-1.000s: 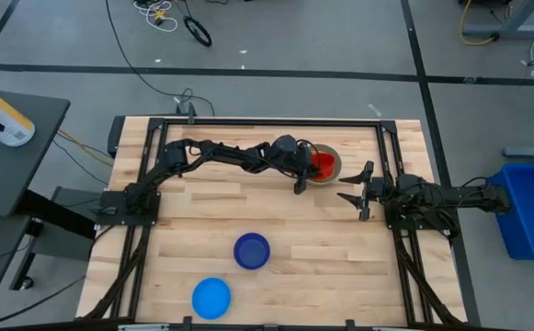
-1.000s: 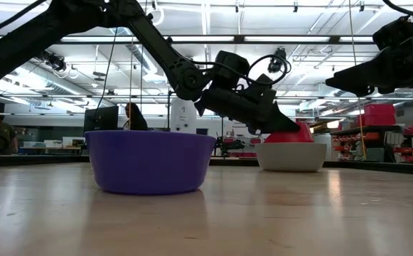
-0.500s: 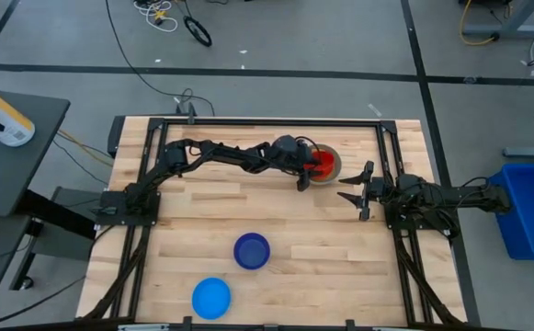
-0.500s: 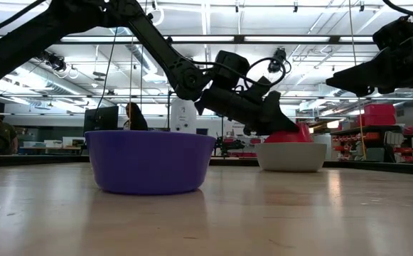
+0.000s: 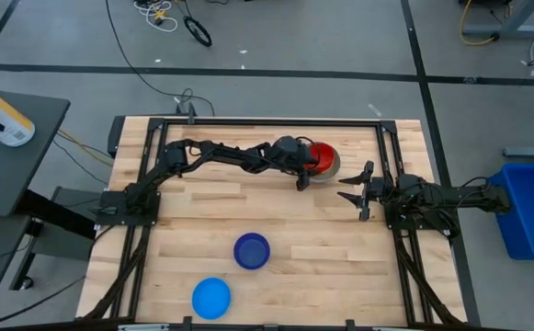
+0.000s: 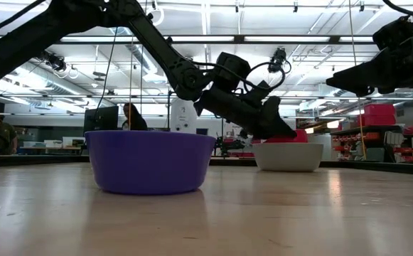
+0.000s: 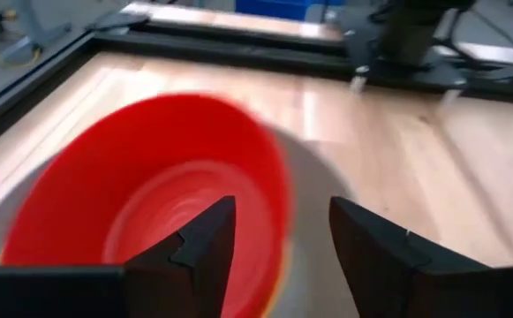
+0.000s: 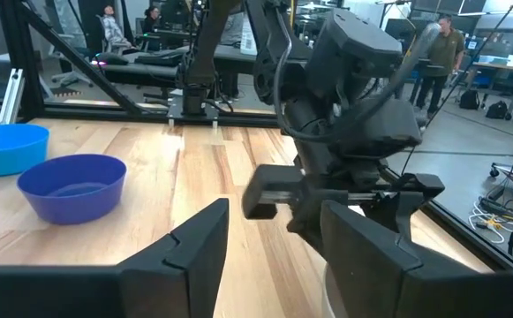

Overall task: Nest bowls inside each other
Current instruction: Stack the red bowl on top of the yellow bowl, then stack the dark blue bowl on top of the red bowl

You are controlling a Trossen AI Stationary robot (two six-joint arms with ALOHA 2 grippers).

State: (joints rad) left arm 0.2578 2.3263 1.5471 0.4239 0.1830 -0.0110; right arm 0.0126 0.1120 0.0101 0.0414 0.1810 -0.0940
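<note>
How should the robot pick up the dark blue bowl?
Probably by the rim. The dark blue bowl stands upright and open on the table, apart from the light blue bowl. Coming straight down, one finger could go inside the thin wall and one outside. Its sides look too wide to grip across.

Left arm stretched across to the red bowl (image 5: 323, 157); left gripper (image 5: 301, 175) at its rim, fingers parted, nothing held. Right arm raised, just beside that bowl; right gripper (image 5: 354, 191) fingers spread, empty.
</note>
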